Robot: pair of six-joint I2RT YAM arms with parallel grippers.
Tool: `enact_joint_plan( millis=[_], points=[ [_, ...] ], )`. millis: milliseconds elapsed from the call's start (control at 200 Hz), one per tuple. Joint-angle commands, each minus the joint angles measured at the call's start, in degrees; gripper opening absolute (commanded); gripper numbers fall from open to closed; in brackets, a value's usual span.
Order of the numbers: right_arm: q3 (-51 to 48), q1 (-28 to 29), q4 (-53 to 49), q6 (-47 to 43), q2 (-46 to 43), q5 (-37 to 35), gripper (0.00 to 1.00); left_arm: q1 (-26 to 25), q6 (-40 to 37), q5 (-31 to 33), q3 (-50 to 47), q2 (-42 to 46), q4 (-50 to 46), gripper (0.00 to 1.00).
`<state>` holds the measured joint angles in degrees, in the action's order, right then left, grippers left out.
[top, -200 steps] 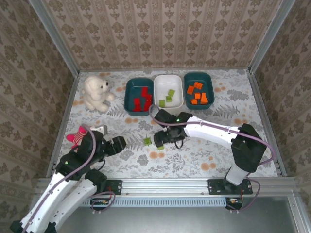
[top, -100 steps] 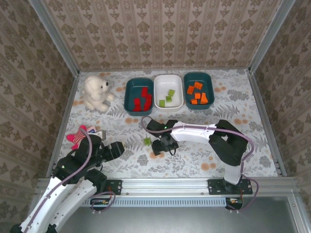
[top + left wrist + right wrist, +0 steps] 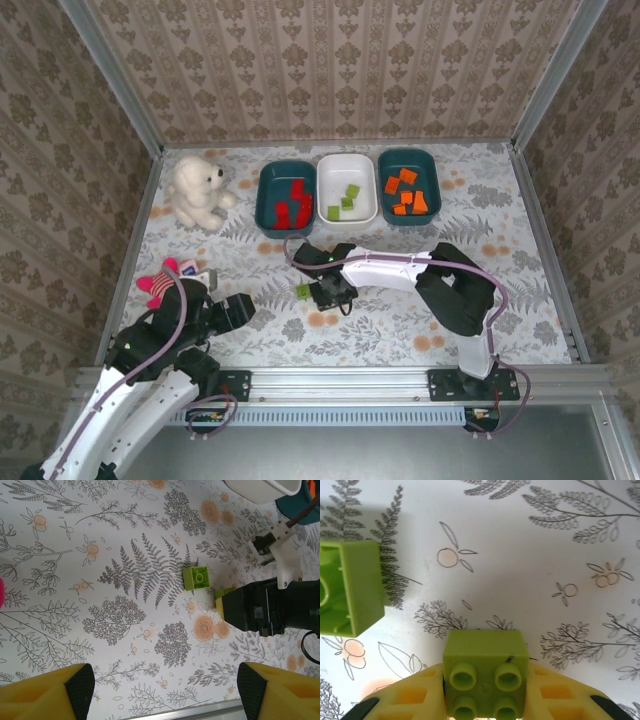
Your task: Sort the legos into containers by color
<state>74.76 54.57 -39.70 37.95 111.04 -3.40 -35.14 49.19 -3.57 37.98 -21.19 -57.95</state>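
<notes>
Legos, light green, outside the tubs: two.
- Held green lego [image 3: 486,672]: clamped between the yellow fingers [image 3: 405,700] of the right gripper [image 3: 325,293], studs toward the wrist camera. Resting on the surface [image 3: 400,320] or just above it: cannot tell.
- Loose green lego [image 3: 347,592]: on the surface, hollow underside up, just ahead and to the left of the right gripper's fingertips, apart from the held one.

Grippers: two.
- Right gripper: closed on the held green lego, as above.
- Left gripper [image 3: 165,690]: fingers wide apart, nothing between them. Both green legos to its right, only slightly ahead of it.

Other things: two plush toys.
- White plush bear [image 3: 197,190]: far ahead of the left gripper, left of the tub row.
- Pink plush star [image 3: 158,282]: close beside the left gripper, on its left.
- Right arm [image 3: 400,270]: stretched across the surface, between the tub row and the near edge.

Containers: three, side by side, ahead of the right gripper.
- Left teal tub [image 3: 262,200]: red legos [image 3: 297,190], roughly four, overlapping, exact count unclear.
- White tub [image 3: 340,172]: green legos in tub [image 3: 352,190], three.
- Right teal tub [image 3: 428,172]: orange legos [image 3: 408,176], five.
</notes>
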Motion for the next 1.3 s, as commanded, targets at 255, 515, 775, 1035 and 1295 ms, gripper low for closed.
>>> enact_joint_plan(
  millis=[255,515,775,1035,1295],
  points=[
    [16.55,-13.49,-9.06,-5.09,-4.66,-6.7,0.26,0.55,-0.78,-3.28,-1.1,-8.24,12.96,0.78],
    [38.87,-22.55,-15.54,-6.43,12.59,-9.61,0.24,0.9,-2.4,-3.94,0.51,-16.36,19.96,0.79],
    [59.16,-25.81,-24.75,-4.96,28.56,-13.69,0.24,1.83,-3.23,-4.07,1.54,-19.15,21.35,0.78],
    [65.83,-26.63,-29.09,-1.82,34.31,-15.33,0.24,3.09,-3.31,-4.15,1.43,-17.94,19.99,0.79],
    [63.23,-26.71,-28.72,0.3,33.69,-15.03,0.28,4.63,-3.57,-5.2,1.13,-18.31,20.94,0.79]
  ],
)
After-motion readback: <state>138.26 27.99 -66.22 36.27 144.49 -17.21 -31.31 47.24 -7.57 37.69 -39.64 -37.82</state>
